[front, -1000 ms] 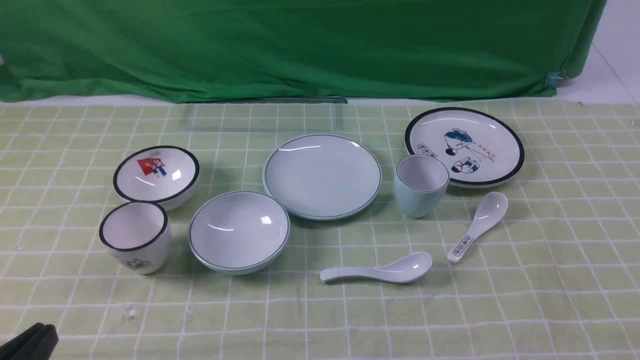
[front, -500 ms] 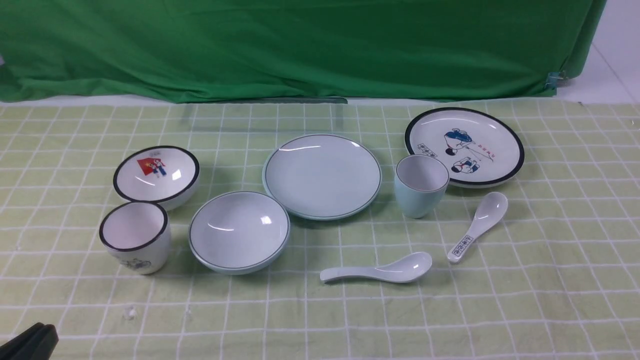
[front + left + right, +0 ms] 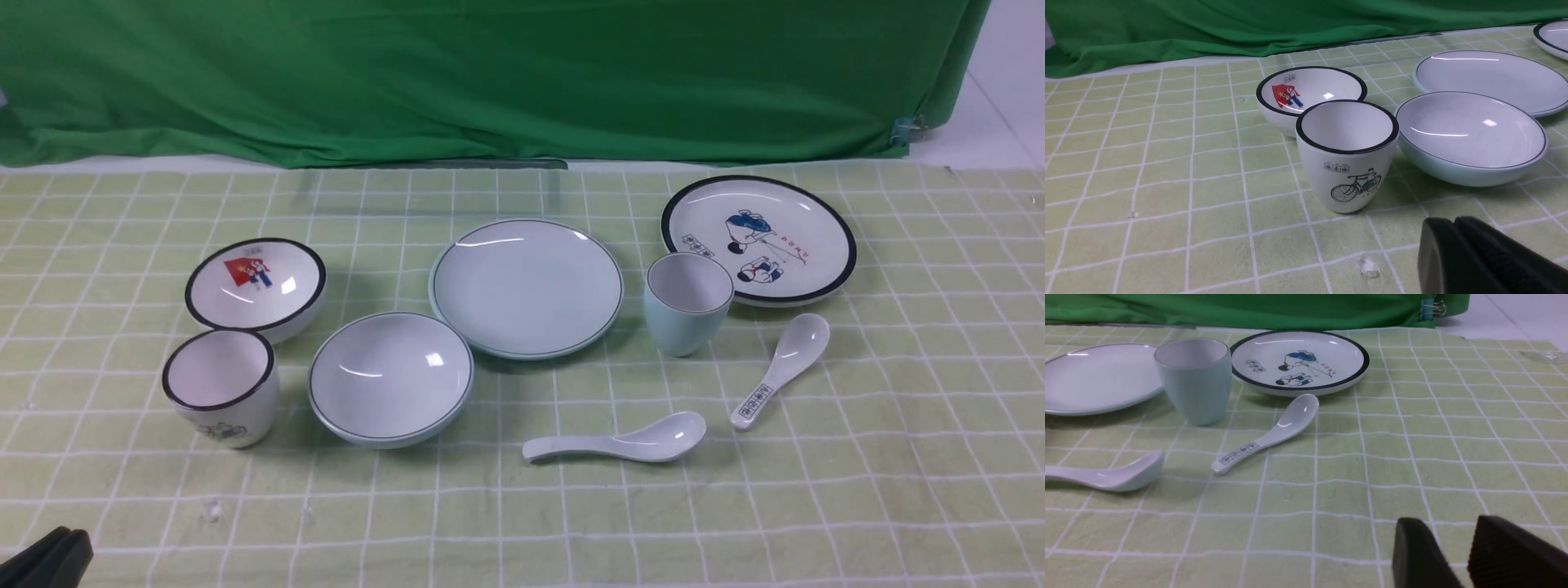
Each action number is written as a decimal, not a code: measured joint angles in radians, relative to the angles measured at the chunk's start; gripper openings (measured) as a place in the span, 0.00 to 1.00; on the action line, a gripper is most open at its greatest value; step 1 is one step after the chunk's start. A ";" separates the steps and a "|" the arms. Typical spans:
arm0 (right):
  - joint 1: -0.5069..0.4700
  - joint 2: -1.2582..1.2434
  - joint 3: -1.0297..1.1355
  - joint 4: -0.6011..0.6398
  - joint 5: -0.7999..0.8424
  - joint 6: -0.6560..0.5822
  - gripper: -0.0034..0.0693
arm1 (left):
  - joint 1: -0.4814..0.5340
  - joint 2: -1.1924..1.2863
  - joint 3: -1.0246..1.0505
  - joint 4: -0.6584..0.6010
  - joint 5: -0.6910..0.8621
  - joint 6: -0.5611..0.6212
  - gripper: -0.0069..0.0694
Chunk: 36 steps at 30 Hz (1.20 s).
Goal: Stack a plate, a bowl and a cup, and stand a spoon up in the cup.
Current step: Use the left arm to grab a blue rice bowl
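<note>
The pale blue-green plate (image 3: 526,286) lies mid-table. The matching bowl (image 3: 390,377) stands in front of it to the left, and the matching cup (image 3: 687,304) stands upright to its right. The plain white spoon (image 3: 620,441) lies flat in front of the cup, bowl end to the right. My left gripper (image 3: 57,545) is shut and empty at the near left corner; in the left wrist view (image 3: 1453,222) its jaws are pressed together. My right gripper (image 3: 1449,528) is open a little and empty over bare cloth, out of the front view.
A black-rimmed bowl (image 3: 255,286) and a black-rimmed cup (image 3: 220,388) stand left of the pale bowl. A cartoon plate (image 3: 759,238) lies at the back right, with a printed-handle spoon (image 3: 780,367) in front of it. A green curtain (image 3: 490,73) hangs behind the table.
</note>
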 joint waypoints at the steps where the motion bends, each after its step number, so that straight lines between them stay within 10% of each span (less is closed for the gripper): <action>1: 0.000 0.000 0.000 0.000 0.000 0.000 0.38 | 0.000 0.000 0.000 0.000 0.000 0.000 0.05; 9: 0.000 0.000 0.000 -0.001 -0.040 0.001 0.38 | 0.000 0.000 0.000 0.000 -0.077 0.000 0.05; 25: 0.000 0.008 0.000 0.000 -0.763 0.274 0.38 | 0.000 -0.001 -0.001 -0.018 -0.890 -0.095 0.05; 36: 0.000 0.455 -0.361 0.001 -0.617 -0.025 0.07 | 0.000 0.396 -0.493 -0.015 -0.474 -0.113 0.05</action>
